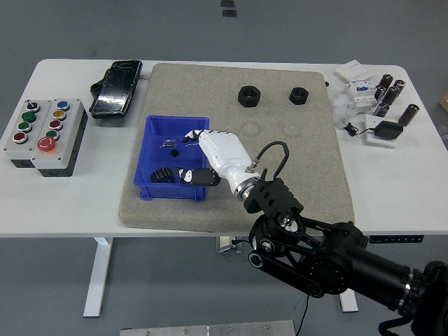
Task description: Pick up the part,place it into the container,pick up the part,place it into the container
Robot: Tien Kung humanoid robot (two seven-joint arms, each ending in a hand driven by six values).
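My right hand [194,155] is white and reaches in from the lower right over the blue bin [149,143] on the grey mat. Its fingers [193,134] are spread above the bin's right half and hold nothing that I can see. A black gear-like part [162,173] lies in the bin's near left corner, and small metal bits [170,144] lie near its middle. A dark piece [186,175] shows beside my thumb; I cannot tell if it is a part or the thumb tip. Two black nuts [247,95] [299,94] sit on the mat's far side.
A button box [43,134] stands at the left edge. A black tray [115,87] lies behind the bin. Capacitors, a white module and an adapter [381,112] crowd the far right corner. My black forearm [315,245] crosses the table's near edge.
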